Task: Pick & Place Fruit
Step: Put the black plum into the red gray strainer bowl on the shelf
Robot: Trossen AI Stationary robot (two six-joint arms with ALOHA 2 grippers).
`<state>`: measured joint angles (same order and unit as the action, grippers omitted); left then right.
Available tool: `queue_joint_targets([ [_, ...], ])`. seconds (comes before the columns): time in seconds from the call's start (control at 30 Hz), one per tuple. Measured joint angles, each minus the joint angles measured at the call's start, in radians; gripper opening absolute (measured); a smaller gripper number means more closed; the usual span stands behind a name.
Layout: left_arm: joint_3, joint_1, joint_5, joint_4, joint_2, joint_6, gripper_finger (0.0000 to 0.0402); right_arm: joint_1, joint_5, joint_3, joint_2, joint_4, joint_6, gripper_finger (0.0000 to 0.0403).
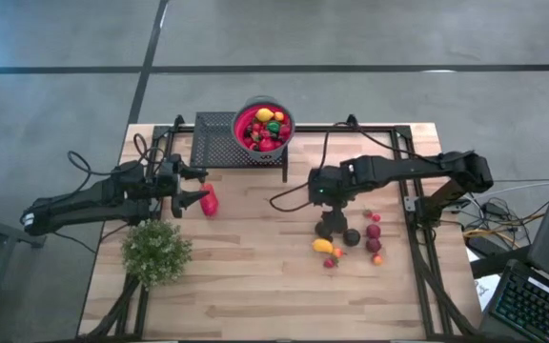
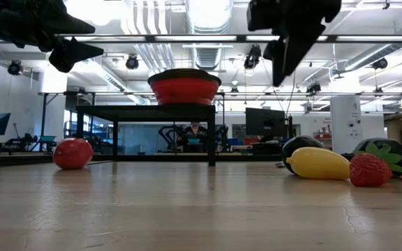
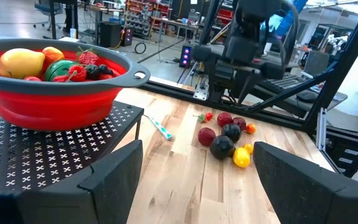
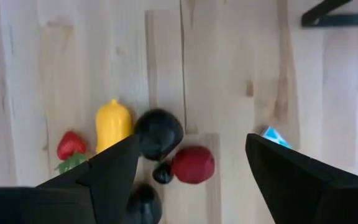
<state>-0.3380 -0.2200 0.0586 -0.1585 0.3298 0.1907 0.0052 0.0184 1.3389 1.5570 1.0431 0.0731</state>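
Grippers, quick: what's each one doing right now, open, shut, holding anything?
Left gripper: open, empty, beside the red bowl.
Right gripper: open, empty, above the loose fruit.

Left gripper (image 1: 191,195) at nine o'clock, fingers spread, empty. Right gripper (image 1: 330,225) at three o'clock, pointing down, fingers spread, empty.

A: Both arms are built of matte black, blocky segments; the left arm (image 1: 93,202) has a white band near its base end

B: Black cables loop loosely off each one. The right arm (image 1: 398,171) shows a small green light on the housing by its wrist

A: The fingers (image 3: 114,177) are plain dark wedges, broad and flat-faced, without markings
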Motion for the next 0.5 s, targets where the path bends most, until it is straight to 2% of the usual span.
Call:
queue_joint_targets([
  [0.5, 0.0, 0.0, 0.0, 0.0, 0.0, 0.0, 0.0312, 0.057, 0.004, -0.127, 0.0, -0.058, 0.083, 0.028],
])
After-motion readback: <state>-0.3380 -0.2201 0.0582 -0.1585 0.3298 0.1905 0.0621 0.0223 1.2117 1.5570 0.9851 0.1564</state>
